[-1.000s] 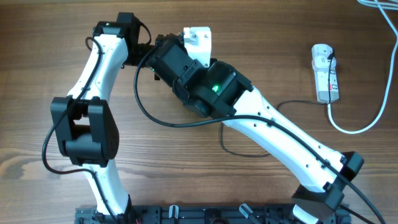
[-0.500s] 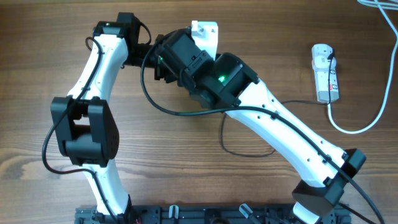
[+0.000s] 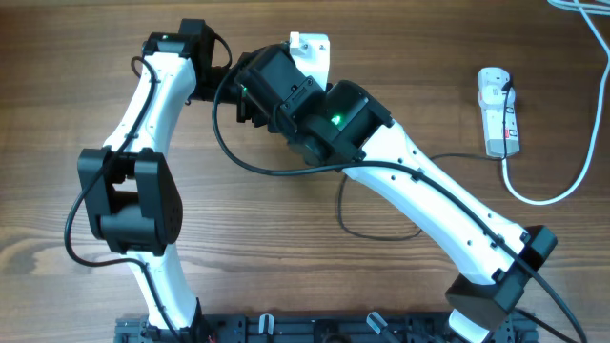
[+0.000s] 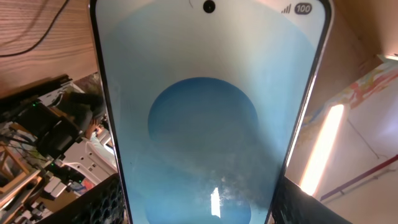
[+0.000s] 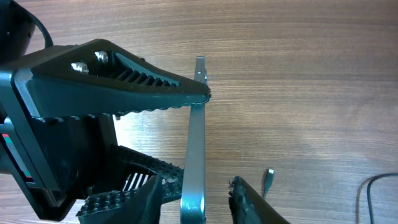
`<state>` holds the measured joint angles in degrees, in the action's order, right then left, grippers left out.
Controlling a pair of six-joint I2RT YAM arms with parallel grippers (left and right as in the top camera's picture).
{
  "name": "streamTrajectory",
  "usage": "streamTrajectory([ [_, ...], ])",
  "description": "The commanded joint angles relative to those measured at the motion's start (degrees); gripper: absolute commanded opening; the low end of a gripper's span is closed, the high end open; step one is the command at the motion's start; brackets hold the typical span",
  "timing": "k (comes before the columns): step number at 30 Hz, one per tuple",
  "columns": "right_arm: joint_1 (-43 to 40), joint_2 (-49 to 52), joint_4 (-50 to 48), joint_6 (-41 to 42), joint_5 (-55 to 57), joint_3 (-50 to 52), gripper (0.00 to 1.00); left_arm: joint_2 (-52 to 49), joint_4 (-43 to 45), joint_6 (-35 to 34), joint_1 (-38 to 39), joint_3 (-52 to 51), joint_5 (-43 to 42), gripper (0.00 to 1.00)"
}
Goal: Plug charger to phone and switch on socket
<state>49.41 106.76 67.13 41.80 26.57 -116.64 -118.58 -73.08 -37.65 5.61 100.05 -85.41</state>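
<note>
- Presently the handover from the left gripper to the right is in hand: the phone is raised off the table, and its lit screen fills the left wrist view.
- I read the left gripper as clamped on the phone, with one pad at each long edge.
- On the right gripper the fingers stand apart with the phone's thin edge between them. A gap shows on one side, so I judge there is no grip there.
- A small metal connector tip shows just beside one right finger; I cannot tell how it is carried.
- The charger lies slack on the table under the right arm.
- The socket sits well apart at the table's right side, with neither arm near it.
- Next, as I judge it, the right gripper must close on the phone. The left gripper then opens to let go of the phone, and the socket's switch comes last.
</note>
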Motion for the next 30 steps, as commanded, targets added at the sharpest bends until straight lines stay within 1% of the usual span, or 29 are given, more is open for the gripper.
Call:
streamTrajectory([
  [1,0.1,1.1,-0.3,-0.2,-1.0,-1.0,0.32,2.0,0.2,-0.4,0.2,1.2,-3.3,0.69],
  [6,0.1,1.2,-0.3,-1.3,-1.0,-1.0,0.27,2.0,0.2,-0.4,0.2,1.2,-3.3,0.69],
  [12,0.1,1.2,-0.7,-1.3,-1.0,-1.0,0.25,2.0,0.2,-0.4,0.2,1.2,-3.3,0.69],
  [14,0.1,1.2,-0.7,-1.3,-0.9,-1.0,0.22,2.0,0.2,-0.4,0.2,1.2,-3.3,0.69],
  [17,0.1,1.2,-0.7,-1.3,-0.5,-1.0,0.21,2.0,0.2,-0.4,0.2,1.2,-3.5,0.69],
  [23,0.1,1.2,-1.2,-1.3,-0.6,-1.0,0.15,2.0,0.2,-0.4,0.2,1.2,-3.7,0.69],
  [26,0.1,1.2,-1.3,-1.3,-0.6,-1.0,0.12,2.0,0.2,-0.4,0.2,1.2,-3.7,0.73],
  [30,0.1,1.2,-1.6,-1.3,-0.6,-1.0,0.08,2.0,0.2,-0.3,0.2,1.2,-3.7,0.75],
])
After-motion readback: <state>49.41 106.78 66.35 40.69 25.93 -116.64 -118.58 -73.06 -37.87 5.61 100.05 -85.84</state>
